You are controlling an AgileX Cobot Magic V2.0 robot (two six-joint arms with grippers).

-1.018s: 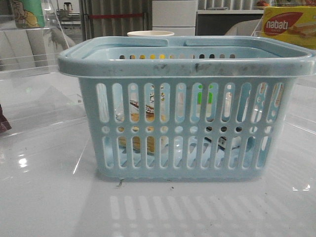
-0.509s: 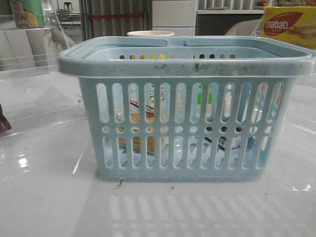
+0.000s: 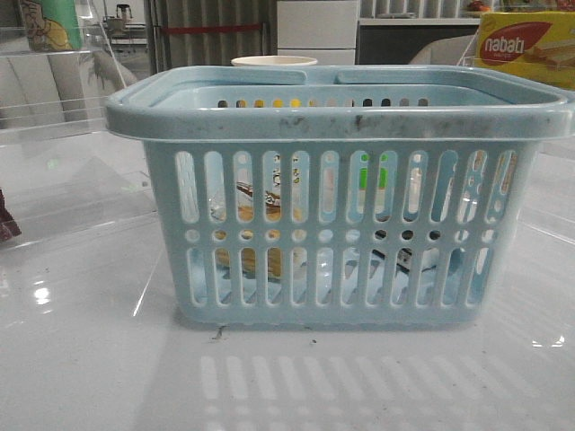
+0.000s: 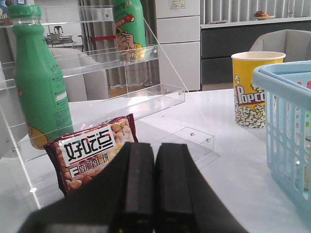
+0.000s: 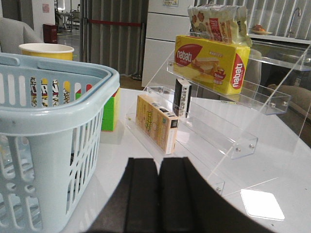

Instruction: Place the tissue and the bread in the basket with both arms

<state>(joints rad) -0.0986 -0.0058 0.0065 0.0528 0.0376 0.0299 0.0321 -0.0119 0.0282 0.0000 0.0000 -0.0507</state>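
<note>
Light-blue basket [image 3: 337,193] already shows bread [image 3: 256,202] through its slots; left end effector [image 4: 154,189] and right end effector [image 5: 158,194], both pressed together empty, likely only need retreating

A glossy white desk [image 3: 90,377] mirrors bright overhead light. Behind it stand white cabinets [image 3: 316,31], grey vertical slats [image 3: 211,31] crossed by a red band, and a dark counter [image 4: 233,41]. A grey armchair [image 4: 284,41] sits just beside the counter.
</note>
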